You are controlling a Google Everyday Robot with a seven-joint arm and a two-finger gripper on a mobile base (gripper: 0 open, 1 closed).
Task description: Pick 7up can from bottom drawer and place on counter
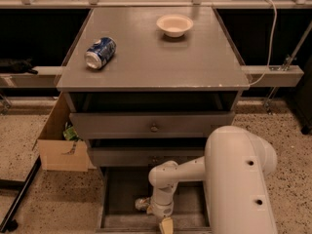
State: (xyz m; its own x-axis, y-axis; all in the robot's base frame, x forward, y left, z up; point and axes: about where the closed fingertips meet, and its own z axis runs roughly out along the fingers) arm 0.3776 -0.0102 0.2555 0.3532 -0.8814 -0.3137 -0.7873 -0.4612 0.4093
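The bottom drawer (pixel 114 199) of the grey cabinet is pulled open near the floor. The 7up can (pixel 142 204), silvery with green marks, lies on the drawer floor at the front. My white arm reaches down into the drawer. My gripper (pixel 165 224) is at the drawer's front edge, just right of the can and close to it. I cannot tell whether it touches the can. The counter (pixel 161 57) is the cabinet's flat grey top.
A blue and white can (pixel 100 53) lies on its side at the counter's left. A white bowl (pixel 174 25) stands at the back. Two shallower drawers (pixel 153 126) with knobs sit above the open one. A cardboard box (pixel 61 143) stands left of the cabinet.
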